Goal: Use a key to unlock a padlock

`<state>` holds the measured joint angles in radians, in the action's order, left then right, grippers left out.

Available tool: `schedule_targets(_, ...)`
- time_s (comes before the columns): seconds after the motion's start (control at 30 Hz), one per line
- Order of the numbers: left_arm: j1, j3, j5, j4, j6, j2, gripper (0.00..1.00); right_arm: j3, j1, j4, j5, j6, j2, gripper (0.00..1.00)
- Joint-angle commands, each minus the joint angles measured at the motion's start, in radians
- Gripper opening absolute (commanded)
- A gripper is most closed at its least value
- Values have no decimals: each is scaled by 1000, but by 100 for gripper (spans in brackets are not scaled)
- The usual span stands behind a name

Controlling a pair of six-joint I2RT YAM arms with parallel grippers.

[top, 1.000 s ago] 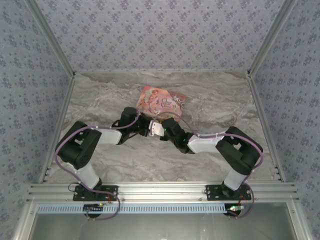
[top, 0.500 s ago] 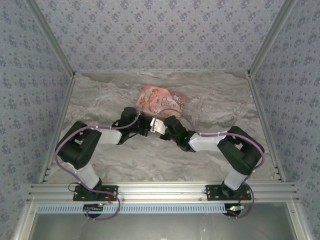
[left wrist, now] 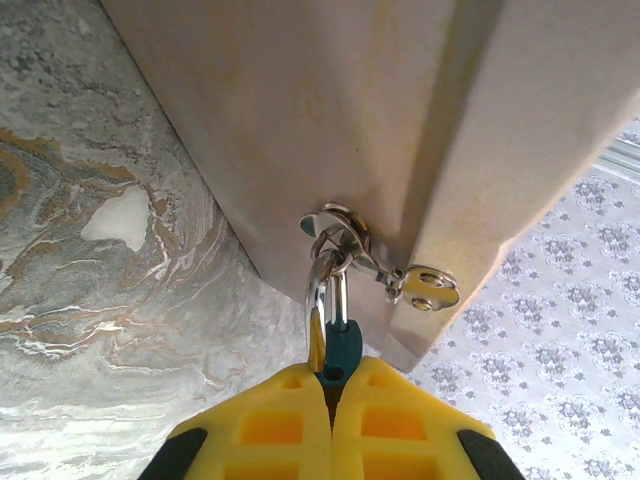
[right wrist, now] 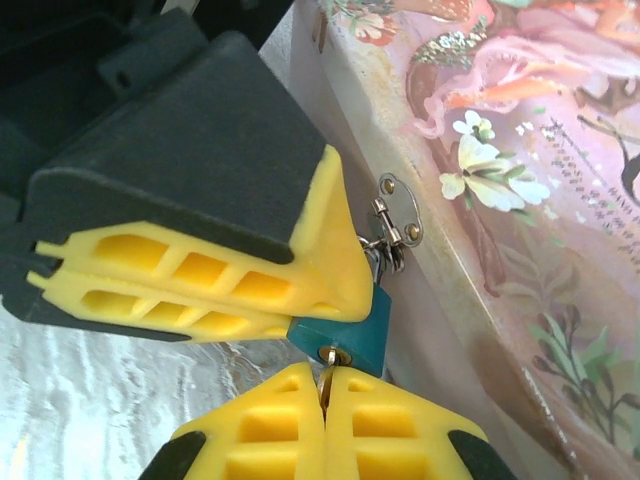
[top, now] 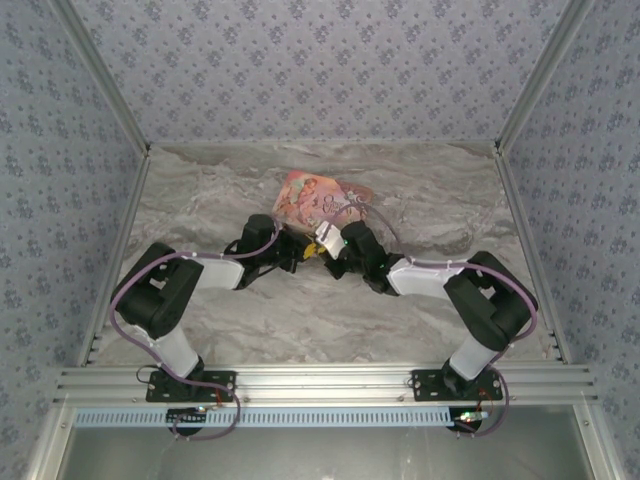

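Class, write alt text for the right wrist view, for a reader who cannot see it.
The right gripper, shut on a brass key, has it at the keyhole of a small blue padlock. The left gripper clamps the padlock, which hangs from a metal hasp on the pink box.

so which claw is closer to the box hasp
left. left claw clamps the padlock just off the hasp; right claw pinches the key at the padlock's far end

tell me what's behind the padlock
The pink box wall and its metal hasp, which the shackle hooks through. The padlock body is covered only at its edge by the left gripper.
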<state>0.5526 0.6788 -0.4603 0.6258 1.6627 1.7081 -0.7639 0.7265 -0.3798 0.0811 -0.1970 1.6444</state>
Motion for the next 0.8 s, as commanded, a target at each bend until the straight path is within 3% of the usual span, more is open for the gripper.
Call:
schedule_targets(0.0, 16, 18, -36, 59, -4, -4, 0, -11, -30, -35, 104, 170, -21, 0)
schedule_targets(0.3, 18, -2, -19, 55, -8, -10, 0, 35, -64, -33, 94, 164, -58, 1)
schedule_targets(0.6, 18, -6, -14, 50, -14, -11, 0, 145, -75, -37, 69, 106, -162, 38)
schedule_targets(0.77, 18, -3, -17, 34, -23, -11, 0, 204, -73, -42, 9, 61, -232, 51)
